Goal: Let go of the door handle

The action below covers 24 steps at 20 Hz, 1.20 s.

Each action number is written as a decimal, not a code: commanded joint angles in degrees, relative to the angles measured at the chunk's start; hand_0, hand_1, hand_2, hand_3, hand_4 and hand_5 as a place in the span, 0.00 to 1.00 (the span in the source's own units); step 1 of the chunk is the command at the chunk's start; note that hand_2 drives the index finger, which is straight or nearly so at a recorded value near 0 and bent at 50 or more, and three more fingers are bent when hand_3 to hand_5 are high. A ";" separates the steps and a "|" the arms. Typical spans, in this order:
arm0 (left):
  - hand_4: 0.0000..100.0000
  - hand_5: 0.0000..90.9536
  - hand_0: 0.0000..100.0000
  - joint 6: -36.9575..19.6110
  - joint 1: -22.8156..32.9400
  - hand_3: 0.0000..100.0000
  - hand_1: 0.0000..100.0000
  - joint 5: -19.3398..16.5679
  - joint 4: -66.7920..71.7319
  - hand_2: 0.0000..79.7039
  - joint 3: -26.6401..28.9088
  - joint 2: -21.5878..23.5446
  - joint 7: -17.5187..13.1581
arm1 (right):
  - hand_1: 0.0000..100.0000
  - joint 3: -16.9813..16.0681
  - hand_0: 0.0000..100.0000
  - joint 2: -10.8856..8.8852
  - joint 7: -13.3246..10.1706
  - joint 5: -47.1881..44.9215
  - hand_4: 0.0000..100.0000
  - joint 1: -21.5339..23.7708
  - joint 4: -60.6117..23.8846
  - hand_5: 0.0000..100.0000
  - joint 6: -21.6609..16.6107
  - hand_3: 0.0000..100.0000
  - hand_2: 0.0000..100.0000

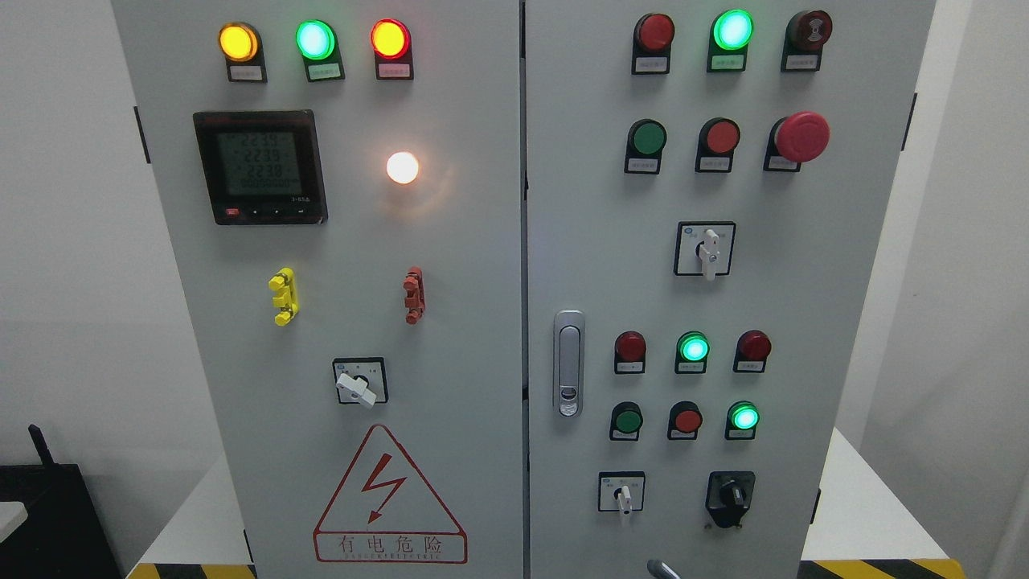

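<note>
Robot hand (662,569) barely visible at bottom edge, finger state unclear, door handle (568,363) upright, long axis vertical

Looks like an industrial or electrical test room. Grey two-door cabinet (514,289) packed with lit lamps (315,39), push buttons (647,138), a red mushroom stop (801,136), rotary switches (707,251) and a digital meter (260,166). High-voltage warning triangle (389,498) low on left door. Hazard stripes (880,568) along base, plain white walls (72,241) around.

Small grey tip (662,569) cut off at bottom edge; lamp labels (246,72) illegible.
</note>
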 commanded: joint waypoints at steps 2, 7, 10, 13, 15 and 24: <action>0.00 0.00 0.12 0.03 -1.49 0.00 0.39 0.00 0.00 0.00 0.97 -0.01 0.03 | 0.00 0.13 0.41 -0.01 -0.08 -0.01 0.00 -0.02 -0.13 0.00 0.03 0.00 0.00; 0.00 0.00 0.12 0.03 -1.49 0.00 0.39 0.00 0.00 0.00 0.97 -0.01 0.03 | 0.00 0.13 0.41 -0.10 -0.17 0.17 0.00 0.42 -0.66 0.00 -0.32 0.00 0.00; 0.00 0.00 0.12 0.03 -1.49 0.00 0.39 0.00 0.00 0.00 0.97 -0.01 0.03 | 0.05 0.30 0.37 -0.36 -1.66 7.94 0.03 0.08 -1.63 0.00 -3.91 0.07 0.00; 0.00 0.00 0.12 0.03 -1.49 0.00 0.39 0.00 0.00 0.00 0.97 -0.01 0.03 | 0.15 -0.05 0.37 0.08 -5.78 29.97 0.51 -1.06 -2.41 0.54 -9.37 0.54 0.00; 0.00 0.00 0.12 0.03 -1.49 0.00 0.39 0.00 0.00 0.00 0.97 -0.01 0.03 | 0.21 -0.23 0.36 0.17 -8.68 43.79 0.57 -3.08 -2.68 0.69 -9.38 0.58 0.00; 0.00 0.00 0.12 0.03 -1.49 0.00 0.39 0.00 0.00 0.00 0.97 -0.01 0.03 | 0.20 2.58 0.36 3.07 -3.96 78.30 0.64 -16.26 -1.63 0.76 1.49 0.61 0.00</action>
